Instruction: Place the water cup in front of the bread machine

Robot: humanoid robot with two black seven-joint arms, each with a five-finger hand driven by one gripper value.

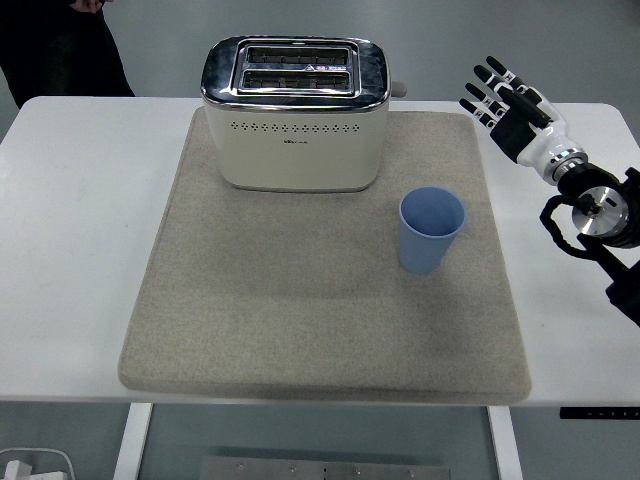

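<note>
1. The white table presented its near edge at the bottom of the view; nothing stood on that edge.
2. A beige mat covered the middle of the table, its near border lying well nearer the camera than the right hand and to that hand's left.
3. The right arm entered from the right edge, above the bare table strip beside the mat.
4. The blue water cup stood upright on the mat with its mouth open upward. It lay to the left of the right hand, nearer the camera than the hand, and clear of it: no finger touched it.
5. The right hand was raised beyond the mat's far right corner, fingers extended and spread, pointing up and to the left. It held nothing.
6. The bread machine, a cream two-slot toaster with a chrome top, stood at the far middle of the mat, well to the left of the hand and at about the same depth.
7. The cup sat off the machine's front right corner, apart from it, between machine and hand in the left-right sense.
8. A person in dark clothing showed at the far left corner behind the table, far from the hand.
</note>
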